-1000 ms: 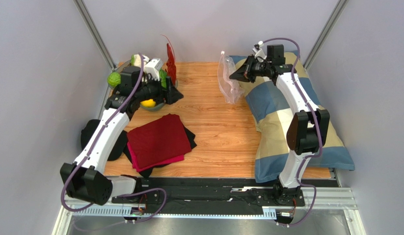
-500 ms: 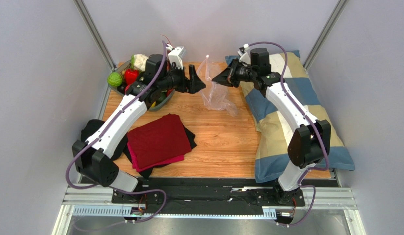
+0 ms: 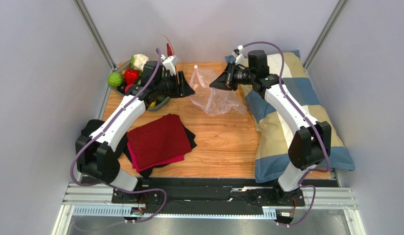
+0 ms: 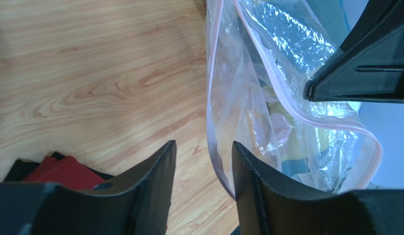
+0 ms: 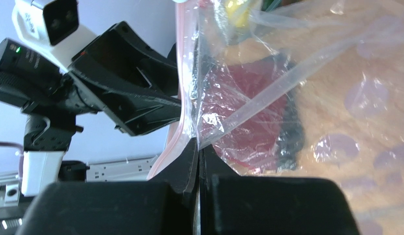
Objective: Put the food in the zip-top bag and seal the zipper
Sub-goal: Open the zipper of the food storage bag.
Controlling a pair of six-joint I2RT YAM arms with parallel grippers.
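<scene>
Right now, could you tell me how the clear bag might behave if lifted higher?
Probably floppy: the zip-top bag droops crumpled where the right gripper pinches it. Likely light, being thin see-through film. Its mouth may collapse without a second hold.

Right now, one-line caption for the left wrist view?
Left gripper, jaws open, straddles the edge of the zip-top bag while the right gripper holds it over the wooden table.

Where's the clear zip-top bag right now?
Top view: the clear crinkly zip-top bag is at the far middle of the wooden table, pinched by the right gripper, its other mouth edge between the open fingers of the left gripper.
</scene>
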